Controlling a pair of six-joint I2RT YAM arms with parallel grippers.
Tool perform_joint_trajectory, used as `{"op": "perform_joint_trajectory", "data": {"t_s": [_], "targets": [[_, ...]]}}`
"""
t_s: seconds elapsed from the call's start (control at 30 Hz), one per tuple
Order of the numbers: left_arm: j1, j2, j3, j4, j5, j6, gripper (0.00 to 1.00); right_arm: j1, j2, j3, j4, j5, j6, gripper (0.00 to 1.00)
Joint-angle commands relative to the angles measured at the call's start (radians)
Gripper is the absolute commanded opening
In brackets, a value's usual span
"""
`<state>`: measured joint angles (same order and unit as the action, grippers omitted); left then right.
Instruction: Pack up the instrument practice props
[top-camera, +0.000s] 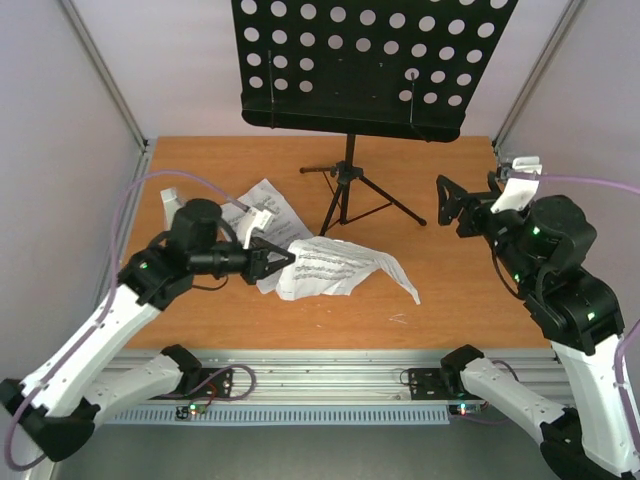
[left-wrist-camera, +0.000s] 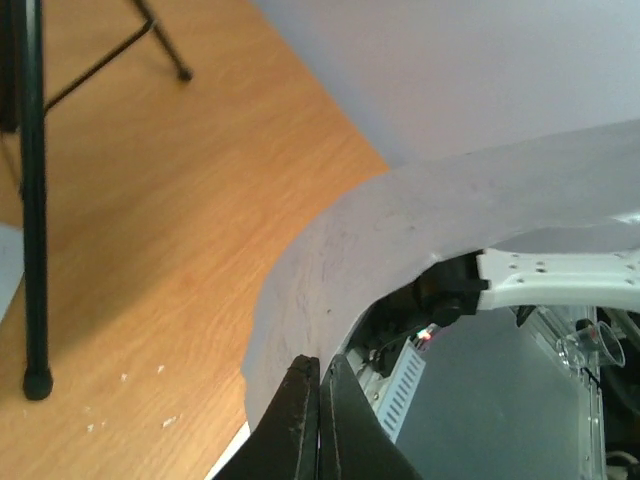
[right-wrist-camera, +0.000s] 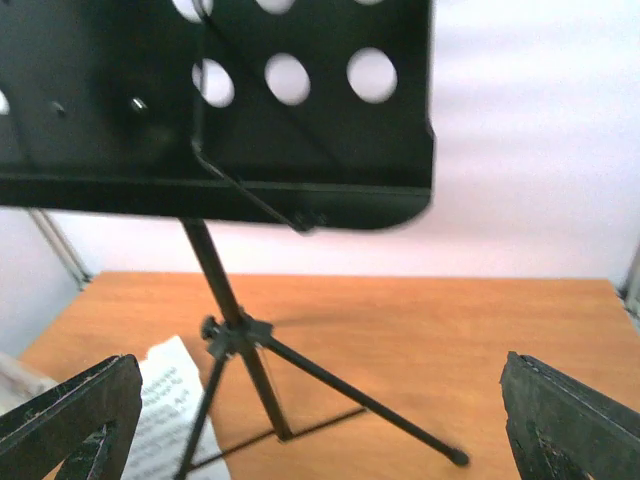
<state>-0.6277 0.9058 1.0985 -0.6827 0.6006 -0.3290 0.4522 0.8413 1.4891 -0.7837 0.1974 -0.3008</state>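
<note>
Left wrist view shows the two black fingers (left-wrist-camera: 297, 420) of the left gripper (left-wrist-camera: 318, 425) pressed almost together. They pinch the edge of a white printed sheet-music page (left-wrist-camera: 400, 230), which curls up and away from them. From overhead, that page runs out from the pinch toward the middle of the orange-brown wooden table (top-camera: 470, 300) and the right arm. Its long axis lies roughly across the table and its far corner hangs above the wood. A second printed page (top-camera: 275, 200) lies just beyond the left gripper. Past the pages, the black tripod music stand with a perforated desk (top-camera: 349, 170) stands upright at the far middle, legs splayed. The right gripper (right-wrist-camera: 320, 410) has its jaws spread wide with nothing between them. It faces the stand's post, which sits slightly left of centre in the right wrist view. By my judgement the left arm is nearer the pages and the right arm nearer the stand, whose tall vertical axis would govern any grasp there.
</note>
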Motion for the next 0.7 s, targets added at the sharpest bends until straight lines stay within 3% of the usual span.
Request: {"op": "perform_joint_trajectory", "data": {"t_s": [0.0,0.27,0.67], "targets": [[0.050,0.080,-0.113,0.159,0.057,-0.181,0.00,-0.004,-0.047,-0.082,-0.052,0.125,-0.035,0.99],[0.337,0.184,-0.347,0.335,0.037,-0.366,0.00,-0.006,-0.107,-0.205,-0.099,0.239,-0.063,0.98],[0.423,0.224,-0.363,0.314,-0.068,-0.321,0.00,-0.004,-0.093,-0.249,-0.090,0.255,-0.057,0.99]]}}
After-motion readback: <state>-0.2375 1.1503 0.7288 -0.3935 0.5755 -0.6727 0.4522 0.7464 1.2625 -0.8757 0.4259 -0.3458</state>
